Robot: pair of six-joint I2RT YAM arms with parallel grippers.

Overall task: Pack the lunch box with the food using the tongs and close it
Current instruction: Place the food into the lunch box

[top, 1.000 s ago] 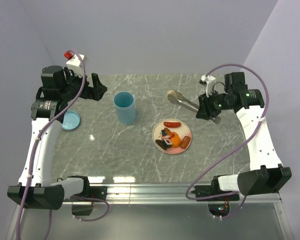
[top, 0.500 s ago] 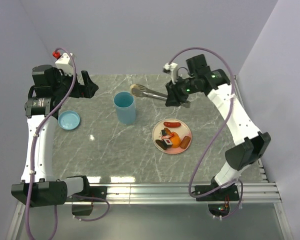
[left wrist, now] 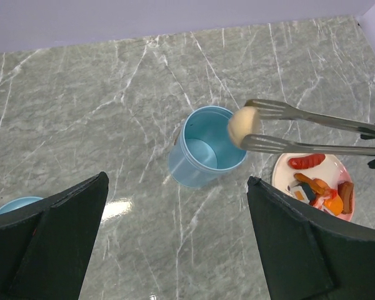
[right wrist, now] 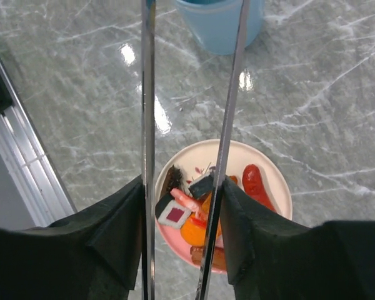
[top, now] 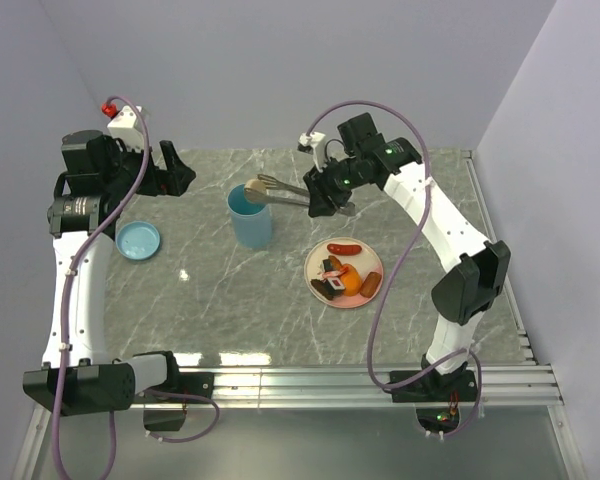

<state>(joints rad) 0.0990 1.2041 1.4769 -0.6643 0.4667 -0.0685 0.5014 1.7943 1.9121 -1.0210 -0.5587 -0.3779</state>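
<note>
**Beige round let go over the lunch box rim**

Your right gripper (top: 323,197) is closed partway on the tongs (left wrist: 312,148), one slender arm against the inside of each finger. The tongs run straight out ahead of the hand. At their far tips they let go of the beige round (left wrist: 242,125), which is in the air just above the rim of the lunch box (top: 250,228), on the edge nearest the hand. The box stands upright and uncovered, out past the tong tips.

Right under this hand, seen between the two tong arms in the wrist view, sits the pink plate (top: 373,262). It carries the rest of the food: a red chilli-like piece, an orange piece, a brown sausage and dark sushi-like rolls.

Your left gripper (top: 177,170) has its fingers spread as wide as they go and holds nothing. The lunch box lies well ahead of it, and the blue lid (top: 139,241) rests flat on the table close beside and below that hand.
</note>
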